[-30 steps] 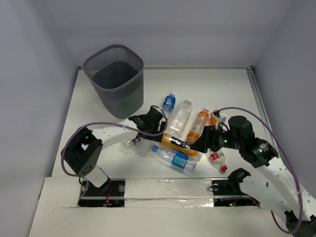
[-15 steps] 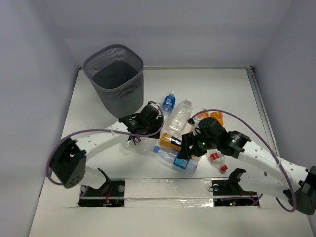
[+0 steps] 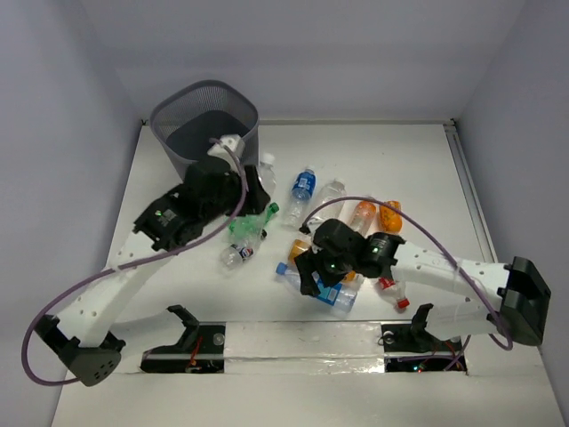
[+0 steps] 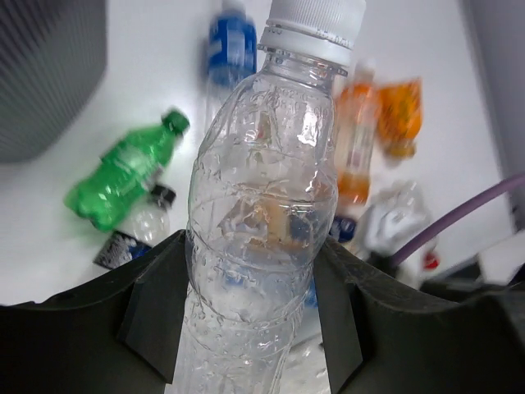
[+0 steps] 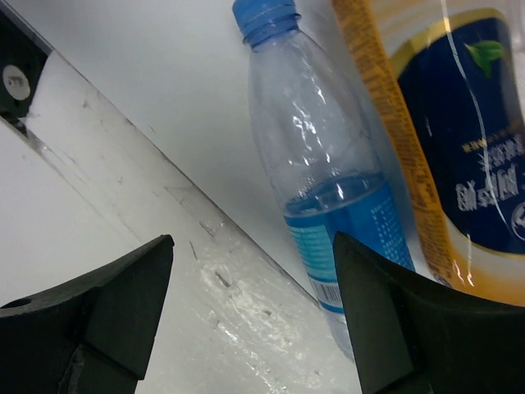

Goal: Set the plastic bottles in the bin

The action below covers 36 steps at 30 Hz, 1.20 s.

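Plastic bottles lie in a loose group on the white bench, in front and to the right of the bin. The bin stands upright at the far left corner of the bench.

One clear bottle with a white cap is off the bench. The left pincer has closed its two fingers on the body of this bottle, one on each side, with the cap pointing away from the wrist. In the top view this bottle appears just beside the right rim of the bin.

Under it on the bench lies a green bottle on its side. A small bottle with a dark label touches it. Further right there are a bottle with a blue label and two orange bottles.

The right pincer is spread wide and holds nothing. It hangs low over the near part of the group. A blue-capped bottle lies on its side between the two fingers in the wrist view. I cannot tell if a finger touches it. Beside this bottle lies a bottle with an orange and dark blue label, pressed against it.
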Tool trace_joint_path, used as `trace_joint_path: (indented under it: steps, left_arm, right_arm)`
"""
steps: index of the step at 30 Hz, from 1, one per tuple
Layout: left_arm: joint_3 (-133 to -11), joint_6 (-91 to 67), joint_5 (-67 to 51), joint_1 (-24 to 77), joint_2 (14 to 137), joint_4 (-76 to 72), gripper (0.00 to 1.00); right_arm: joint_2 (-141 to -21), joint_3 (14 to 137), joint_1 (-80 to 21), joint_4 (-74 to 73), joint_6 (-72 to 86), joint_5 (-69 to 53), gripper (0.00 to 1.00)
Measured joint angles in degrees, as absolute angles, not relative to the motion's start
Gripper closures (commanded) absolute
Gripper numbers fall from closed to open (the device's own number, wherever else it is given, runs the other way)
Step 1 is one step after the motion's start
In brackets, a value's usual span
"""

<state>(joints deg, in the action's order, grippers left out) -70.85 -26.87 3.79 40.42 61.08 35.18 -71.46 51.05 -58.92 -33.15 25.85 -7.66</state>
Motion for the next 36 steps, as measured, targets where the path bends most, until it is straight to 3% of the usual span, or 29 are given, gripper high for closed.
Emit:
trace_joint_path:
  steps: [9,15,24,30,33,36]
  left_arm:
    - [-97.86,-25.02,4.25,28.38,65.36,38.37,0.67]
    - [-109.34,-24.12,4.38,21.5,71.55,38.52,0.67]
    - [-109.49,-25.04,4.69,9.87,75.64,32.99,0.66]
    - [-103.94,-25.78,5.89,7.7,76.2,25.43,0.65]
    - [-102.76,-25.56,6.96,7.49,78.28,21.96,0.64]
    - [-102.32,-25.21,7.86,7.49,81.06,18.94,0.62]
  right_arm:
    - [-79.22,53.8,-64.62,-32.05,25.23,1.8,0.16]
    - [-82.37,53.95,-65.82,-30.39,25.1,5.69,0.16]
    - [-89.73,54.98,-69.89,-30.57,25.32,7.77,0.17]
    - [-90.0,55.46,-70.3,-30.2,26.65,8.62,0.22]
    - [-90.04,55.46,-70.67,-30.04,27.53,8.64,0.3]
    - [-90.04,55.48,-70.98,-29.91,28.34,8.67,0.28]
